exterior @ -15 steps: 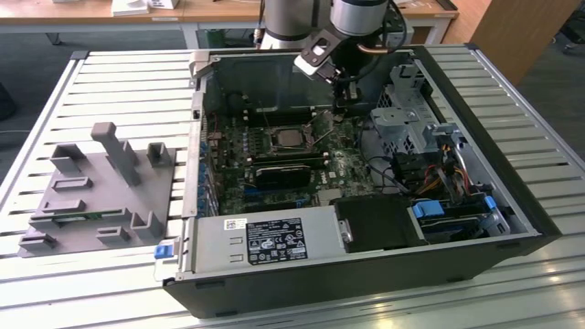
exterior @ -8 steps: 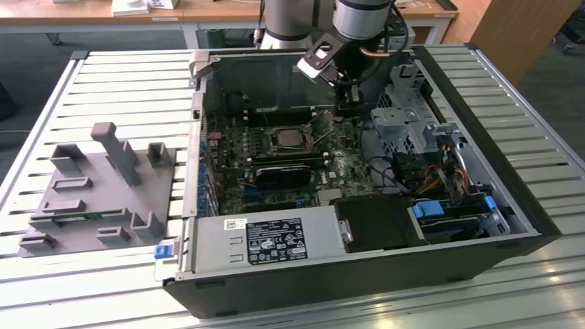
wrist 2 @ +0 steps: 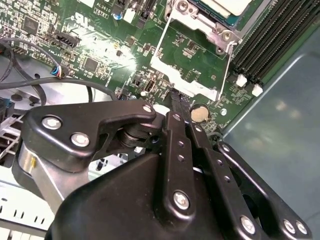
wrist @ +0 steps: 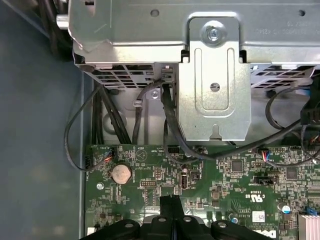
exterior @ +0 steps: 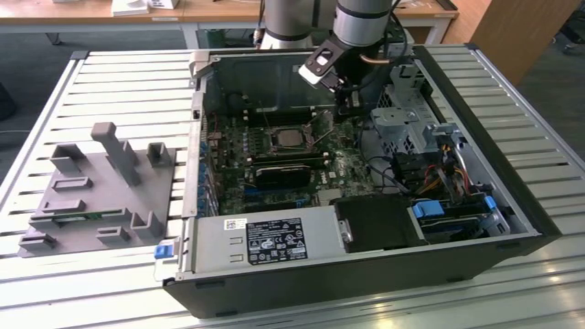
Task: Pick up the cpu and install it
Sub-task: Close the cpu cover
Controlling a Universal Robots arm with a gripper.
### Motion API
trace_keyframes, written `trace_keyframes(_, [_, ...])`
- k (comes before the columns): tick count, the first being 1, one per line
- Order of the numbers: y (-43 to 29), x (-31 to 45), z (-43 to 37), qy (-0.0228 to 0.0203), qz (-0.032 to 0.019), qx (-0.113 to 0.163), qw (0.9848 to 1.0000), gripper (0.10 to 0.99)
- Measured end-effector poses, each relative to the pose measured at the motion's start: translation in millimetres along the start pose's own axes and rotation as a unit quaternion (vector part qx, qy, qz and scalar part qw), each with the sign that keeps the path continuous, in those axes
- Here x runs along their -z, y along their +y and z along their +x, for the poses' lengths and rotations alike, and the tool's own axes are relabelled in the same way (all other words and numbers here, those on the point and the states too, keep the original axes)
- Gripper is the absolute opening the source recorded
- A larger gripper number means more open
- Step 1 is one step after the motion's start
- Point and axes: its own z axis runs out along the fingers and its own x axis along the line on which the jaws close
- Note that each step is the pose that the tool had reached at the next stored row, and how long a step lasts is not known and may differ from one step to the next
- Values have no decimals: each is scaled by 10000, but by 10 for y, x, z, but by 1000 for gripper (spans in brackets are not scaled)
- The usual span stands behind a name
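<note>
The cpu (exterior: 290, 139) lies flat in the motherboard socket inside the open computer case, silver top up; one edge of it (wrist 2: 223, 4) appears in the second wrist view. The socket's metal load plate (wrist 2: 191, 76) is swung open, away from the chip. My gripper (exterior: 346, 108) hangs low over the green motherboard (exterior: 343, 161), to the exterior view's right of the socket and apart from the cpu. Both wrist views show its black fingers (wrist 2: 176, 107) pressed together with nothing between them. The gripper (wrist: 172, 202) tips sit just above the board near a coin battery (wrist: 120, 173).
The case's walls (exterior: 475, 137) surround the board. A metal drive cage (wrist: 215, 75) and loose black cables (wrist: 167, 120) lie just beyond the gripper. Memory slots (wrist 2: 270, 40) run beside the socket. A grey parts fixture (exterior: 101, 195) stands on the slatted table at the exterior view's left.
</note>
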Motion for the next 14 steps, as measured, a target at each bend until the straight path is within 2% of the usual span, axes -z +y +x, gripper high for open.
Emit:
trace_keyframes(6, [-47,-12,-1,0,5,1,10000,106])
trace_keyframes(10, [-50,-15,-1,-1,5,1,10000,106])
trace_keyframes(14, [-97,-15,-1,0,5,0,10000,106])
